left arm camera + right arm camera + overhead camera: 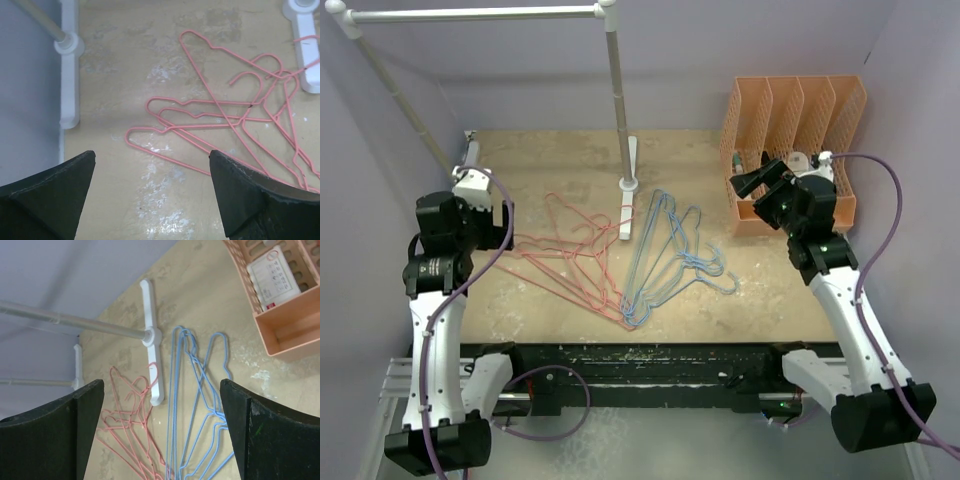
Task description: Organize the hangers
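- Left gripper (152, 160): fingers spread apart, nothing between them, raised above the pink hangers (225, 115).
- Right gripper (161, 390): fingers likewise spread and empty, hovering beside the orange file holder (280, 325).
- Pink hangers: tangled flat on the table (750, 320), left of the white rack foot (626, 205), one hook lying across it.
- Blue hangers (670, 265): overlapping pile just right of that foot, its near tips meeting the pink pile.

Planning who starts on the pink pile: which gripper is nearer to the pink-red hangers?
Left. The left gripper is open just left of the pink-red hangers; the right gripper is by the orange file holder, with the blue hangers lying between.
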Robot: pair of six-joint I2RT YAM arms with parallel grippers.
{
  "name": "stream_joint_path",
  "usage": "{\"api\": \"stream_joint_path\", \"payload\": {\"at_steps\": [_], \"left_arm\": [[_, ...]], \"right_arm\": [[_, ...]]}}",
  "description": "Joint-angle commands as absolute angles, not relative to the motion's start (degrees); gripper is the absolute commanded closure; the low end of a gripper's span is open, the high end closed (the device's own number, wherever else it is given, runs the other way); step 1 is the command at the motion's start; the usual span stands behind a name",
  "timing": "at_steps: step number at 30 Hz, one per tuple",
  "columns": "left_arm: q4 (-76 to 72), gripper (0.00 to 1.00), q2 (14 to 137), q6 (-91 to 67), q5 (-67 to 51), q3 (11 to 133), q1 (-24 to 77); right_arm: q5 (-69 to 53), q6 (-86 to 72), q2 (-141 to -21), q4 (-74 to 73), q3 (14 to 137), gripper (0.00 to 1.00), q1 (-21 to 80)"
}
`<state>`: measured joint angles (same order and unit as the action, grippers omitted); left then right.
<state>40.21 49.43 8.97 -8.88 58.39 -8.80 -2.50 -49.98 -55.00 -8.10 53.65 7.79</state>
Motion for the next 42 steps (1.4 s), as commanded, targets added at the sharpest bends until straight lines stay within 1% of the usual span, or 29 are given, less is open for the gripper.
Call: {"api": "stream_joint_path", "payload": {"at_steps": [1, 3, 7, 8, 11, 13, 15, 17, 20, 22, 25, 29, 30, 32, 35, 38, 42], "left_arm": [[41.69, 0.01, 47.38, 6.69, 1.13, 60.66, -8.52], [42.42, 0.01, 46.89, 6.78, 2.88, 61.61, -8.55], [48.11, 0.01, 49.53, 18.36, -11.57, 64.69, -8.61], [49.04, 0.01, 50.99, 19.39, -12.7, 65.23, -8.54], [51.7, 0.01, 56.1, 22.15, -14.71, 66.51, -8.53], [52.06, 0.01, 57.73, 23.5, -16.94, 66.45, -8.52], [52.59, 0.01, 58.88, 24.38, -19.75, 66.61, -8.33], [52.98, 0.01, 59.85, 24.21, -21.12, 66.53, -7.96], [51.67, 0.01, 61.18, 21.53, -18.76, 65.83, -7.49], [50.37, 0.01, 61.32, 19.8, -16.84, 65.07, -7.39], [48.16, 0.01, 60.25, 15.97, -12.56, 64.51, -7.38], [47.73, 0.01, 60.98, 11.59, -10.92, 65.84, -5.38], [47.54, 0.01, 61.59, 10.36, -8.57, 66.17, -2.29], [46.97, 0.01, 62.74, 9.42, -0.91, 66.38, 3.95], [45.77, 0.01, 63.99, 8.68, 4.6, 66.84, 5.72], [44.96, 0.01, 63.69, 7.24, 4.18, 66.93, 5.99], [44.23, 0.01, 63.71, 6.67, 3.53, 65.93, 5.99]], "right_arm": [[4.35, -50.84, -58.93, -13.63, 60.93, 0.0, 10.4], [-0.88, -47.94, -59.13, -9.58, 59.69, 0.0, 10.55], [-14.37, -43.31, -54.94, 5.63, 49.44, 0.0, 10.55], [-16.87, -44.0, -53.87, 9.89, 47.08, 0.0, 10.55], [-20.02, -44.47, -51.65, 16.38, 42.62, 0.0, 10.55], [-20.26, -40.74, -51.65, 19.38, 41.84, 0.0, 10.55], [-20.11, -36.48, -53.68, 17.0, 43.97, 0.01, 11.17], [-18.66, -33.31, -57.98, 12.6, 47.14, 0.04, 12.25], [-16.36, -30.6, -66.89, 7.51, 53.54, 0.11, 15.85], [-16.61, -31.93, -72.83, 9.43, 56.56, 0.12, 18.46], [-18.73, -35.21, -81.77, 15.0, 61.89, 0.16, 22.85], [-13.11, -34.6, -95.61, 7.81, 74.29, 0.21, 28.51], [-11.92, -35.02, -98.2, 7.18, 76.14, 0.21, 28.85], [-10.78, -36.76, -103.09, 5.98, 79.05, 0.26, 28.91], [-10.0, -37.54, -109.99, 3.14, 83.62, 0.34, 29.31], [-8.47, -38.39, -113.93, 3.68, 85.14, 0.39, 29.89], [-6.8, -38.58, -118.74, 2.23, 87.0, 0.42, 30.32]]}}
